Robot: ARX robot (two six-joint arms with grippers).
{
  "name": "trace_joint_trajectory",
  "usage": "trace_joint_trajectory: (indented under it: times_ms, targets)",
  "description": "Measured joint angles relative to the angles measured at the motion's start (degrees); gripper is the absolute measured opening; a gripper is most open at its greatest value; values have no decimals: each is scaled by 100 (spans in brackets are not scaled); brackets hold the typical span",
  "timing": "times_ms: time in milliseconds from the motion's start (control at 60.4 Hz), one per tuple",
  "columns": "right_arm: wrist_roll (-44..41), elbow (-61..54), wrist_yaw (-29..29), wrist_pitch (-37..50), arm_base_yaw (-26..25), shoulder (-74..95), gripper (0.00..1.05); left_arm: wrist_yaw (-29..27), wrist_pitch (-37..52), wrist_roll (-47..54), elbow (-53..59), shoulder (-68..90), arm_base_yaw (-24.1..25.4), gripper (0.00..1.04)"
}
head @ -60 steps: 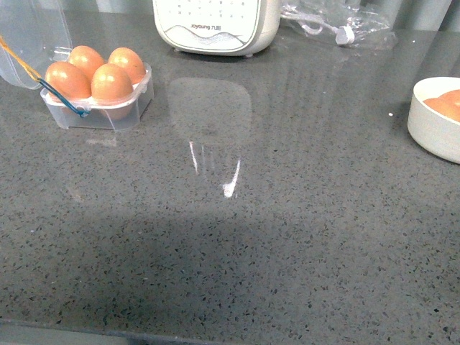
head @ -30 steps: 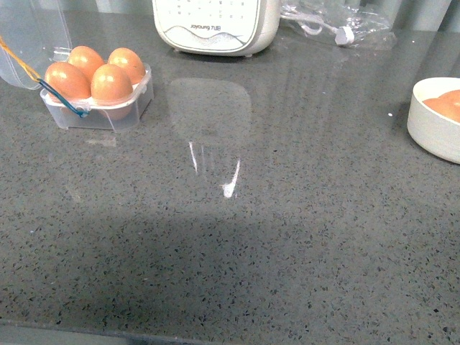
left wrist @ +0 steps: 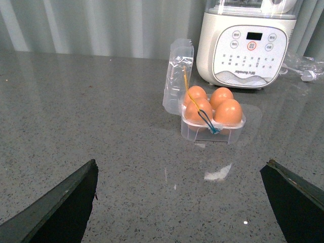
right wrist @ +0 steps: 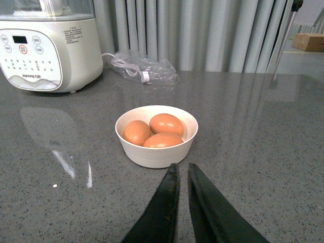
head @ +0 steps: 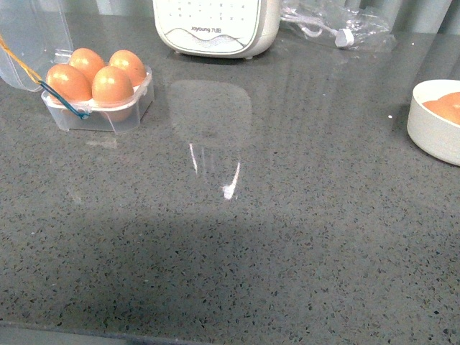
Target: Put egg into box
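The left gripper is spread wide, its two dark fingers far apart and nothing between them. It hangs over the bare counter, pointed at the box, well short of it. The right gripper is narrow, its fingers all but touching with only a thin slit between, and it holds nothing. It points at the bowl, its tips just short of the bowl's near wall.

The box sits at the far left of the counter in the front view, near the appliance. All four cells are filled, so it holds four eggs. Each stands on end with its long axis near upright and the narrower tip up. I cannot tell which one is the task's own. The lid is open and stands up beside the box, on the side away from the appliance. One blue and one yellow band run from the lid across the eggs.

The bowl is at the far right, well apart from the box. Three eggs lie in it on their sides, touching, with long axes about level. One clear bag lies behind it, beside the appliance.
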State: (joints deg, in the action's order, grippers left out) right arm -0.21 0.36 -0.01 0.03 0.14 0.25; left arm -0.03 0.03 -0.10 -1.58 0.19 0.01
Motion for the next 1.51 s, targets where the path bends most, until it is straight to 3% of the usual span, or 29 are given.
trace_joint_trajectory:
  times_ms: [83, 265, 364, 497, 1209, 1325, 1507]
  targets:
    - [-2, 0, 7, 0, 0, 0, 28, 0, 0, 0, 0, 2, 0, 98]
    - [-2, 0, 4, 0, 0, 0, 56, 0, 0, -2, 0, 2, 0, 98]
    - [-2, 0, 4, 0, 0, 0, 79, 0, 0, 0, 0, 2, 0, 98]
    - [2, 0, 4, 0, 0, 0, 99, 0, 0, -2, 0, 2, 0, 98]
    - [2, 0, 4, 0, 0, 0, 97, -26, -11, -4, -4, 11, -7, 98]
    - [2, 0, 4, 0, 0, 0, 97, -1036, -1333, -538, -413, 726, -293, 98]
    - [2, 0, 4, 0, 0, 0, 97, -863, -1550, -791, -400, 1064, -225, 98]
